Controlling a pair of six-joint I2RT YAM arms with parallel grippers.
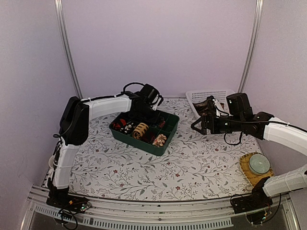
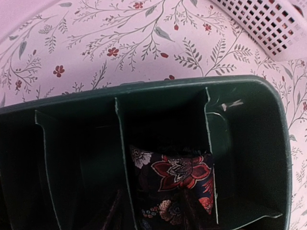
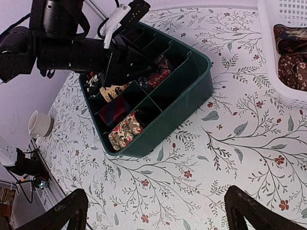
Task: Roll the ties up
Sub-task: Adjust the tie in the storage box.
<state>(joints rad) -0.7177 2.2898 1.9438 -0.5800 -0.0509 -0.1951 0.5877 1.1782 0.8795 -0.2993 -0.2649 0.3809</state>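
**L gripper down in tray at a rolled tie; R gripper hanging wide open**

L gripper (image 1: pixel 144 114) is sitting low inside the green tray (image 1: pixel 169 136), at its far row of compartments. The left wrist cam is looking straight into that row. A dark floral tie (image 2: pixel 175 175) w/ red blooms is lying rolled in the middle compartment, touching the divider on its right. The jaws are standing part open, but the fingers aren't showing clearly there, so can't tell whether they're gripping the cloth.

More rolled ties are sitting in the tray's other compartments: a tan coil (image 1: pixel 140 130) near the centre, a cream-and-red roll (image 1: pixel 159 139) toward the near corner, and a navy-and-red one (image 3: pixel 115 109) beside it.

R gripper (image 3: pixel 156 194) is hovering to the right of the tray, over the flowered tablecloth (image 1: pixel 192 167). Its fingers (image 3: pixel 72 208) are standing wide apart w/ nothing btwn them.

A white mesh basket (image 1: pixel 206 95) is sitting right of the tray, toward the back. It's holding a dark bunched tie (image 3: pixel 290 38) and a brown one (image 3: pixel 293 69). A pale bowl (image 1: pixel 259 164) is resting on a woven mat (image 1: pixel 245 168), well to the tray's right and nearer the arm bases.
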